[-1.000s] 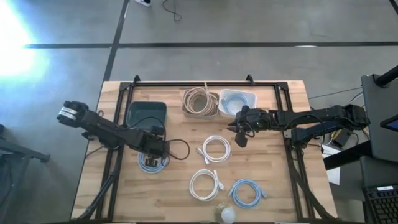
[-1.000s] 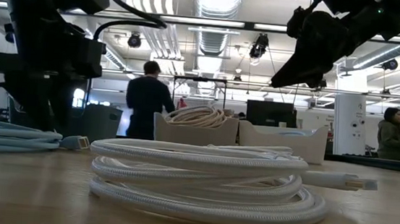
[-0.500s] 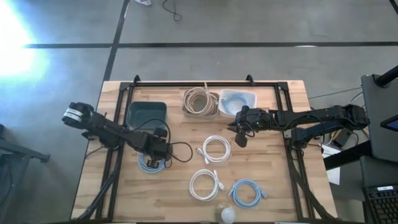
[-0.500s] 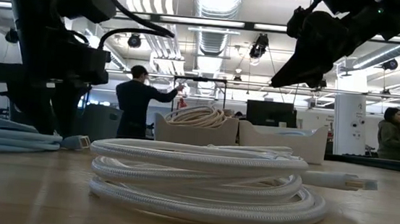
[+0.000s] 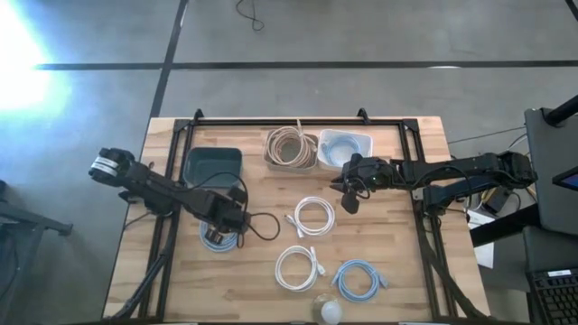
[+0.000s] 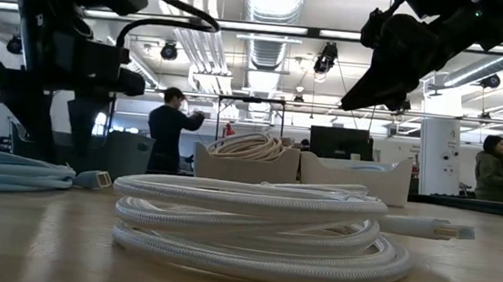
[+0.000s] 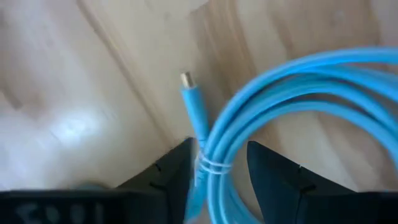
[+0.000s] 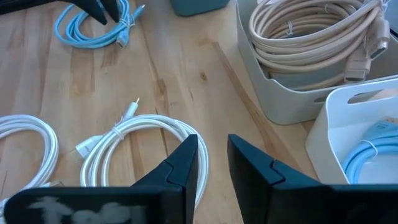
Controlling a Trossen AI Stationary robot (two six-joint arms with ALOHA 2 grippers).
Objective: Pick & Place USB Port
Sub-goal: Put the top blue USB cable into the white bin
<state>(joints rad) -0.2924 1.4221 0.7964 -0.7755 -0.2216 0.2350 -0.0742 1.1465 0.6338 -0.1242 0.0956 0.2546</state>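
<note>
A light-blue cable coil [image 5: 219, 239] lies flat on the table's left half. My left gripper [image 5: 230, 219] hangs just over it, open. In the left wrist view its fingers [image 7: 177, 168] stand on either side of the tied bundle [image 7: 211, 167], and the plug [image 7: 193, 102] points away. I cannot tell whether they touch it. My right gripper [image 5: 350, 203] hovers clear of the table beside a white coil [image 5: 313, 215], fingers [image 8: 186, 162] a narrow gap apart and holding nothing. The low view shows the right gripper [image 6: 351, 102] high above the white coil [image 6: 253, 223].
At the far edge stand a dark teal bin [image 5: 213, 165], a grey bin with a beige cable [image 5: 291, 147] and a white bin holding a blue cable [image 5: 345, 144]. A second white coil [image 5: 296, 267] and another blue coil [image 5: 358, 278] lie near the near edge, beside a round pale object [image 5: 330, 311].
My left gripper has turned and tilted a little, staying over the blue coil. The right arm has kept still. In the room behind, a person has moved an arm.
</note>
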